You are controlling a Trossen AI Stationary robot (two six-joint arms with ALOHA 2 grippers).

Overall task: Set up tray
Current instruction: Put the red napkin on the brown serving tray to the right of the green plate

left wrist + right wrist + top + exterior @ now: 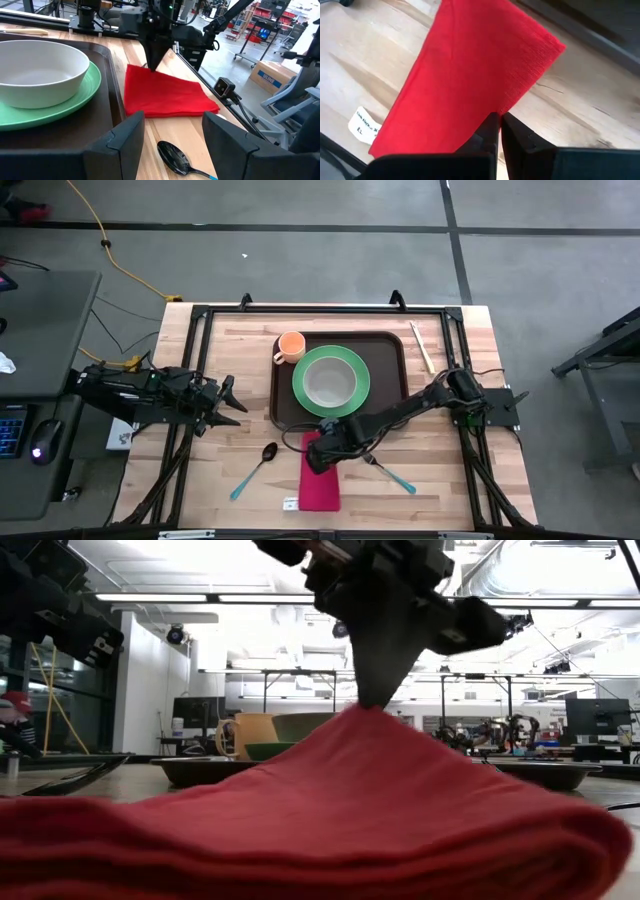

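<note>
The table (230, 360) fills the middle of the high view, a pale wooden top inside a dark frame. On it, a little above centre, lies the tray (388, 350), dark brown, its long axis running left to right across the frame. It carries a green plate (352, 394) with a bowl (330, 383) on it, and an orange cup (291, 345) in its upper-left corner.

Just below the tray's lower edge lies the red napkin (320, 488), long axis running up and down the frame, its top end toward the tray. The right gripper (322, 452) reaches in from the right and is pinched shut on that top end; the right wrist view shows its fingers closed on the cloth's edge, and the low view shows the cloth tented up to a peak there. So the tray lies straight up-frame from this gripper, very near, and the right arm is plainly the nearer one.

The left gripper (228, 396) waits at the left of the table, fingers spread wide, empty.

A spoon (256, 466) lies lower left of the napkin, a fork (392, 474) lower right, and chopsticks (421, 346) right of the tray.
</note>
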